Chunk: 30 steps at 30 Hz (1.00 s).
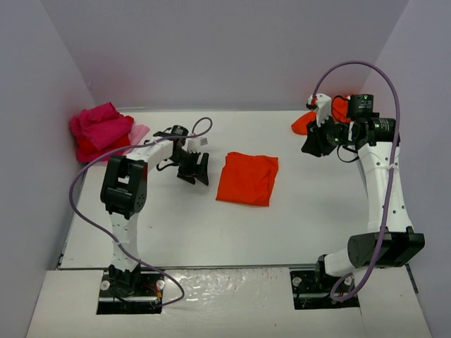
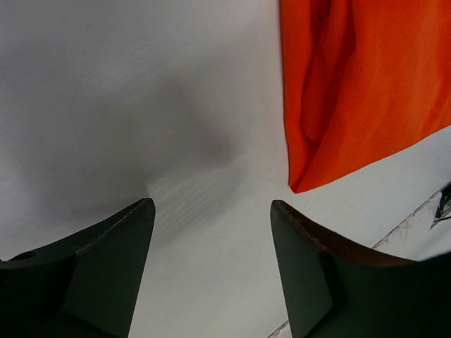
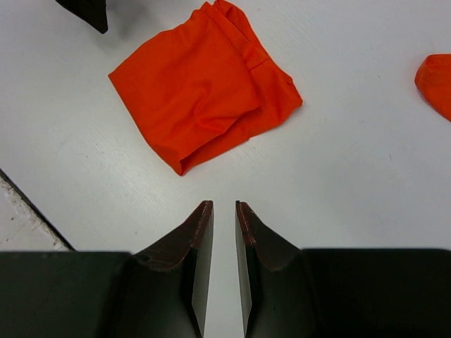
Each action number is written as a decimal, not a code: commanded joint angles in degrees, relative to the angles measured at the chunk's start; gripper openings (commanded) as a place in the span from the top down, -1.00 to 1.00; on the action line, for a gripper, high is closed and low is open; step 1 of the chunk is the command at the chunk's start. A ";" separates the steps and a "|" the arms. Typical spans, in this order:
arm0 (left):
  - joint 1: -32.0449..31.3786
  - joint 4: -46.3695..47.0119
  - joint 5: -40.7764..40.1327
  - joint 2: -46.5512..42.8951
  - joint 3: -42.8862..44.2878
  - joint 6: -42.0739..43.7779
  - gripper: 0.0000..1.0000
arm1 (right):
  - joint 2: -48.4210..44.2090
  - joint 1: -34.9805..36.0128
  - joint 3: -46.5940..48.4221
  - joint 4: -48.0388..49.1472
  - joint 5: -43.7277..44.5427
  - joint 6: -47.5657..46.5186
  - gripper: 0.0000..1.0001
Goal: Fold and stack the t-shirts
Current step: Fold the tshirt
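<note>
A folded orange-red t-shirt [image 1: 246,178] lies flat in the middle of the table; it also shows in the left wrist view [image 2: 366,84] and the right wrist view [image 3: 204,84]. My left gripper [image 1: 194,169] hovers just left of it, open and empty [image 2: 211,211]. My right gripper [image 1: 313,137] is raised at the back right, its jaws nearly together with nothing between them [image 3: 224,205]. A heap of magenta, red and pale pink t-shirts [image 1: 102,130] sits at the back left. More orange-red cloth [image 1: 338,113] lies behind the right arm, partly hidden; one edge shows in the right wrist view [image 3: 437,84].
Grey walls close in the white table [image 1: 211,232] on the left, back and right. The table's front edge [image 1: 232,266] runs just ahead of the arm bases. A purple cable [image 1: 384,77] loops above the right arm.
</note>
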 commanded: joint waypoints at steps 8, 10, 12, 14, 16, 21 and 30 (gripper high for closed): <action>-6.00 -9.53 13.82 10.77 14.49 3.88 -0.25 | -2.47 -0.46 -2.74 2.05 0.95 0.30 0.66; -7.08 -10.11 14.83 12.76 16.15 4.24 -0.26 | -2.56 -0.55 -3.05 2.33 1.00 0.34 0.66; -7.81 -11.88 16.54 14.34 17.46 5.38 -0.26 | -2.44 -0.55 -3.34 2.57 1.09 0.50 0.66; -8.54 -13.36 18.76 15.98 19.06 6.58 -0.26 | -2.38 -0.55 -3.65 2.81 1.03 0.68 0.66; -9.29 -15.14 21.01 17.89 21.08 8.05 -0.26 | -2.32 -0.58 -4.33 3.21 0.93 0.95 0.66; -9.93 -19.10 26.26 22.49 24.93 10.69 -0.25 | -2.26 -0.68 -5.81 4.39 0.65 1.56 0.66; -10.62 -22.22 35.10 33.36 33.17 13.11 -0.23 | -0.76 -0.64 -8.24 4.96 -0.54 2.22 0.66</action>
